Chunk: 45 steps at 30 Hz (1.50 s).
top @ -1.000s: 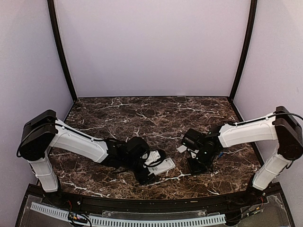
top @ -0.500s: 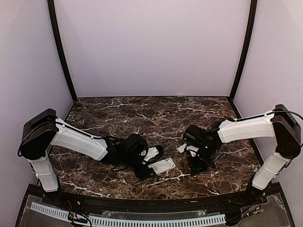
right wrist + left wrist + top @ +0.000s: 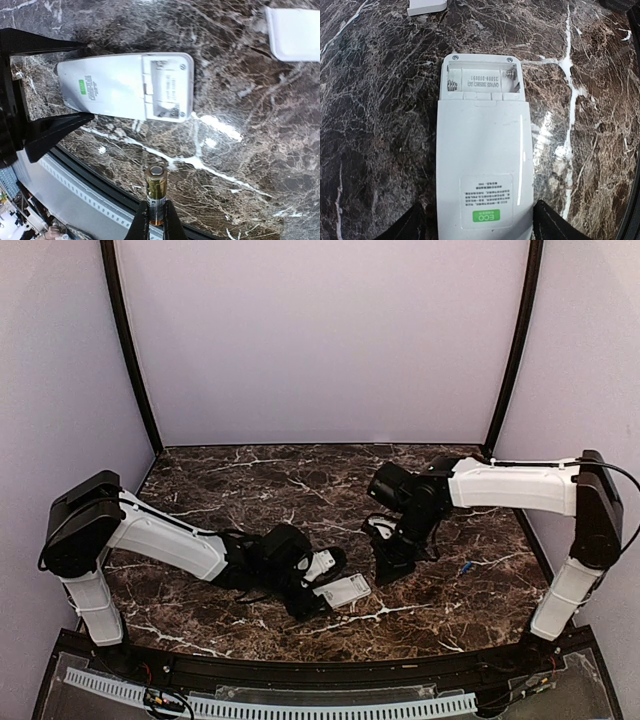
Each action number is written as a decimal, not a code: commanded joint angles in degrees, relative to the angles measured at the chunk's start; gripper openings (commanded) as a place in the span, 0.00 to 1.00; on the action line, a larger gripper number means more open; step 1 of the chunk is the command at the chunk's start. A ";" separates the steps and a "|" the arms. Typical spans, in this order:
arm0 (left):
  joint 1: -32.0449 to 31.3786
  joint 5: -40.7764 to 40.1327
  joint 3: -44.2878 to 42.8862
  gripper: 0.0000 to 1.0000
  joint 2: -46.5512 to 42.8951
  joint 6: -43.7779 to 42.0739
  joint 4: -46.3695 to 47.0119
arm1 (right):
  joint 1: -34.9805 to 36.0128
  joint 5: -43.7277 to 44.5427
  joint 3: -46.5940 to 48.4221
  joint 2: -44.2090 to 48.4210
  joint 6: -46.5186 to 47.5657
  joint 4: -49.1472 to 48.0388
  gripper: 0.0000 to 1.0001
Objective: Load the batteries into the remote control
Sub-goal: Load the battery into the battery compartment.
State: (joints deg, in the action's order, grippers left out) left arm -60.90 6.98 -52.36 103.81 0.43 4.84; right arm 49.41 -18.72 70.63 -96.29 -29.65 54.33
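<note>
One battery (image 3: 156,192) sat pinched by its end in the closed right gripper (image 3: 156,220), above the table (image 3: 300,480) and just short of the remote control (image 3: 125,87). This lay face down, long axis crosswise to the battery, empty bay (image 3: 167,87) toward the right arm. At the label end the left gripper (image 3: 479,225) straddled it, fingers still partly open around both long sides. A white cover (image 3: 295,32) lay apart and nothing blocked the bay. A blue speck (image 3: 466,567) far right was probably another battery.

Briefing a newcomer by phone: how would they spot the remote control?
On the marble table, look near the front edge. The remote control lies face down between the jaws of the left gripper. Unlike the small white plate, it is long, with an open battery bay.
</note>
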 commanded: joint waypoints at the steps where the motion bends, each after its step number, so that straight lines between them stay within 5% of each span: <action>1: 0.35 -0.04 2.41 0.73 0.42 0.75 -3.37 | -0.57 -4.38 4.56 -5.96 3.05 6.48 0.00; 18: 0.35 0.12 5.52 0.75 -1.02 -0.07 0.64 | -2.56 -6.47 17.96 -22.42 8.89 13.36 0.00; 45: 0.35 0.12 5.60 0.74 -0.98 -0.07 1.20 | -2.21 -4.45 26.94 -31.73 11.71 17.10 0.00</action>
State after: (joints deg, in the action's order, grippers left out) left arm -60.90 6.85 -48.62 103.07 0.16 11.07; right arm 47.09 -23.88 96.55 -126.21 -18.41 71.18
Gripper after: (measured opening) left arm 0.747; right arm 0.052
